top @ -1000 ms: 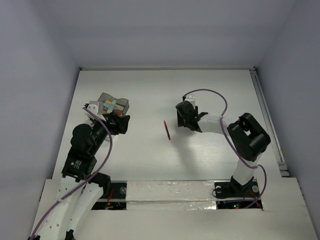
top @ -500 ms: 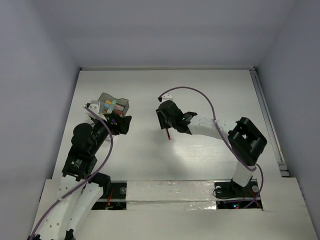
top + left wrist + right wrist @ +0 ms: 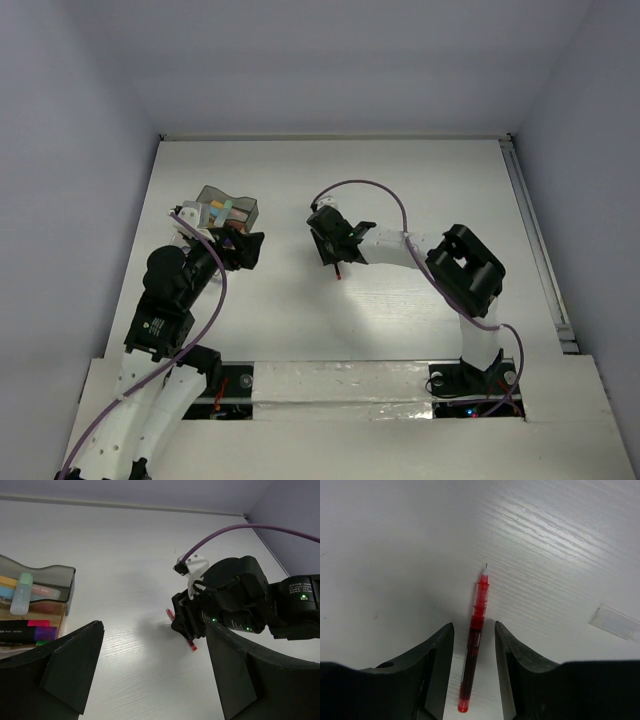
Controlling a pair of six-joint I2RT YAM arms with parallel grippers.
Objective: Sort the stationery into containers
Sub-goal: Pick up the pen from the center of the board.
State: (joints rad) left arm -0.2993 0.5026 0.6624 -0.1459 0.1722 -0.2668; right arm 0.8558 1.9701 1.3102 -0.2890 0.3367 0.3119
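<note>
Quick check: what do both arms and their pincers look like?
The left arm and right arm: white links, black joint housings, a purple cable along each. The left pincer and right pincer are black with tapered fingers. Green lights glow on the right arm.

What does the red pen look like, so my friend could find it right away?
Look near the middle of the white table, where the right arm's black hand reaches down. Between its two fingers lies a thin, see-through red pen. It lies alone on the bare tabletop, while the other stationery sits in the clear-grey plastic box on the left.
</note>
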